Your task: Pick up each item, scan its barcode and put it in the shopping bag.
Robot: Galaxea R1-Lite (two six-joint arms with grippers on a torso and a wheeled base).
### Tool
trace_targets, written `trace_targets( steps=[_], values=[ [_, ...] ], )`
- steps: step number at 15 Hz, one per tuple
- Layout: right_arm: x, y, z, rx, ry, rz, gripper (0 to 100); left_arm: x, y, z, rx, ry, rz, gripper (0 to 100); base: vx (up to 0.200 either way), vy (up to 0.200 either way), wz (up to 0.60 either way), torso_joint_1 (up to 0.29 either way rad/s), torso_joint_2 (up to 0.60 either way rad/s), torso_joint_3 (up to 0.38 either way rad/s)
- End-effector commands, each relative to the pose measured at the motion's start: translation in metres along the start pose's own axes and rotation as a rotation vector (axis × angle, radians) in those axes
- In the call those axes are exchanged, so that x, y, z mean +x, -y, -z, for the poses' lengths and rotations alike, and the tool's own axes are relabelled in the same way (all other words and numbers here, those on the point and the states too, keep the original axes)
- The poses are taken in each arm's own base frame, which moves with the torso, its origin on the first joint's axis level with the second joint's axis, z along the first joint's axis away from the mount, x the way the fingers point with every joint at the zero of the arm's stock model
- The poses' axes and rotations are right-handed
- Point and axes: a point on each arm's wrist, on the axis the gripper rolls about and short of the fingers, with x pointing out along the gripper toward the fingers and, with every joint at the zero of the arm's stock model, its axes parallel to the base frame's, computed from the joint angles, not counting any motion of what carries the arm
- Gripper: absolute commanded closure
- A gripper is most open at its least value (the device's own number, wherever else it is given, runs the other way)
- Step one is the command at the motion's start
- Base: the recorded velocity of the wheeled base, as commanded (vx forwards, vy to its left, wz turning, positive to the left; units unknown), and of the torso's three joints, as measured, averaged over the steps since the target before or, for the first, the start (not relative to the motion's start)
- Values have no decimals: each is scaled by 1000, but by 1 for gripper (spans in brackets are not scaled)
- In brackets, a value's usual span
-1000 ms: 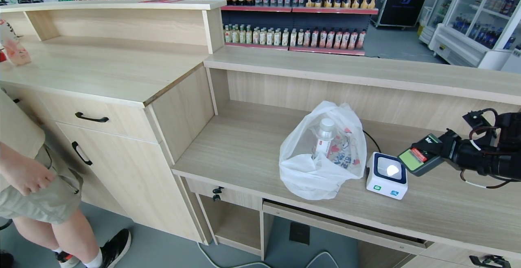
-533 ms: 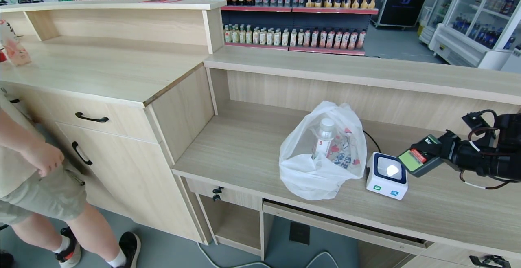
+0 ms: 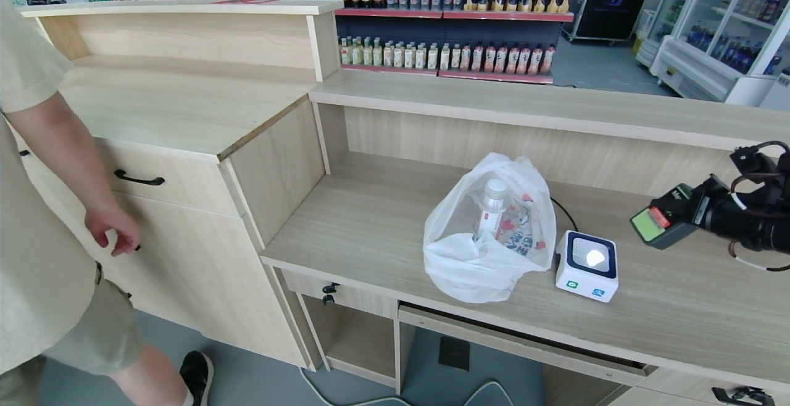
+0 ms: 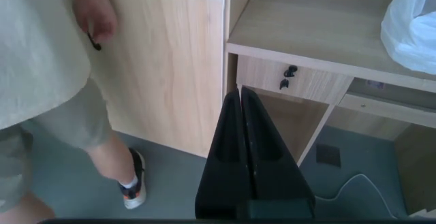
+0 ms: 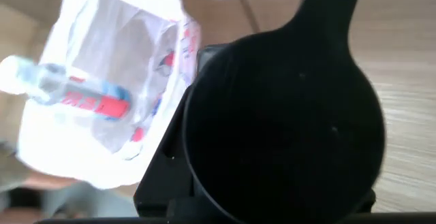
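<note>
Head view, set against a second ago: raised and drawn back from the scanner [image 3: 586,265], together with the dark box [image 3: 660,224] clenched in the right fingers [image 3: 682,196]. Then close by the scanner's outer edge; now higher and clearly apart from it. Same grasp as before, on the box's rear end. Reaching in roughly level above the bench [image 3: 370,227] from the right side. Held with the long axis running straight out from the fingertips toward the shopping bag [image 3: 487,239], far end tipped slightly down, green-and-red face turned upward. Below and ahead of those fingertips, on the bench, the white scanner; just beside it and farther out again, the shopping bag, with a bottle [image 3: 492,207] standing inside, cap up. Unmoved, both scanner and bag. Left wrist view: left fingers [image 4: 231,135] pressed flat together on nothing, pointed nearly level out in front of the bench, well above the height of its top and well apart from the bag [image 4: 412,20]. Right wrist view: bag mouth open beyond the fingertips, bottle [image 5: 68,91] lying across it.
</note>
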Motion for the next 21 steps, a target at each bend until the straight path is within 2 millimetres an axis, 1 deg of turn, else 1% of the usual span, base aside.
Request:
trace_targets(
  steps=[1, 2, 3, 4, 5, 6, 8, 11, 14, 16, 18, 19, 21],
  values=[
    [-43, -21, -22, -191, 126, 139, 100, 0, 0, 0, 0, 0, 0, 100, 0, 0, 0, 0, 0, 0],
    [-51, -23, -17, -353, 137, 161, 100, 0, 0, 0, 0, 0, 0, 100, 0, 0, 0, 0, 0, 0],
    [-55, -24, -12, -463, 163, 198, 100, 0, 0, 0, 0, 0, 0, 100, 0, 0, 0, 0, 0, 0],
    [-60, -24, -4, -555, 205, 297, 100, 0, 0, 0, 0, 0, 0, 100, 0, 0, 0, 0, 0, 0],
    [-60, -24, -4, -555, 205, 297, 100, 0, 0, 0, 0, 0, 0, 100, 0, 0, 0, 0, 0, 0],
    [-57, -34, -6, -576, 267, 390, 100, 0, 0, 0, 0, 0, 0, 100, 0, 0, 0, 0, 0, 0],
    [-55, -36, -7, -580, 284, 430, 100, 0, 0, 0, 0, 0, 0, 100, 0, 0, 0, 0, 0, 0],
    [-54, -38, -8, -631, 282, 492, 100, 0, 0, 0, 0, 0, 0, 100, 0, 0, 600, 4, 4, 1],
    [-43, -36, -12, -628, 292, 481, 100, 0, 0, 0, 0, 0, 0, 100, 0, 0, 600, 2, 4, 5],
    [-32, -33, -9, -616, 285, 424, 100, 0, 0, 0, 0, 0, 0, 100, 0, 0, 0, 0, 0, 0],
    [-19, -29, -5, -557, 269, 359, 100, 0, 0, 0, 0, 0, 0, 100, 0, 0, 0, 0, 0, 0],
    [-11, -25, -2, -519, 253, 339, 100, 0, 0, 0, 0, 0, 0, 100, 0, 0, 0, 0, 0, 0],
    [4, -17, 13, -468, 170, 323, 100, 0, 0, 0, 0, 0, 0, 100, 0, 0, 0, 0, 0, 0]
  ],
)
